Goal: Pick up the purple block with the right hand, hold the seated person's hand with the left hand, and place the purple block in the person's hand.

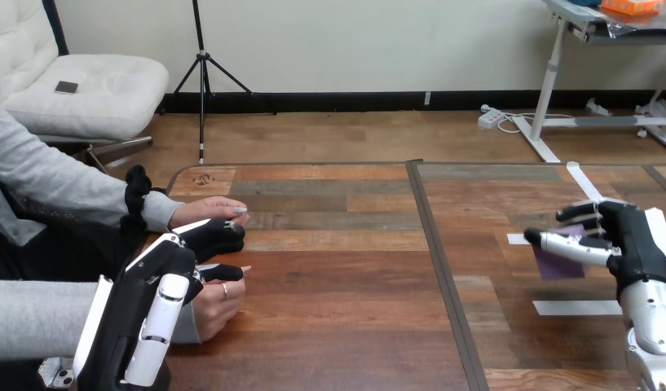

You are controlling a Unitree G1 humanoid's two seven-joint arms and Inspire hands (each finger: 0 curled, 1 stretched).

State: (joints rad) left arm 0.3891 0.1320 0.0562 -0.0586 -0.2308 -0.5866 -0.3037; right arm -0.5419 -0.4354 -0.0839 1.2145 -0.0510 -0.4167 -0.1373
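My right hand point(635, 244) is at the table's right side, its fingers and thumb curled round the purple block point(549, 267), which shows below and above the thumb. My left hand point(150, 285) reaches in at the lower left, between the person's two hands. The person's nearer hand point(219, 300) lies curled on the table, right beside my left hand and touching it. The person's farther hand point(207, 210) rests flat on the table just beyond my left hand. I cannot tell whether my left hand grips either one.
White tape strips point(575, 308) mark the wooden table point(346, 277) under and around my right hand. A dark seam point(443, 277) runs front to back between the two table halves. The person's grey sleeves point(60, 183) fill the left edge.
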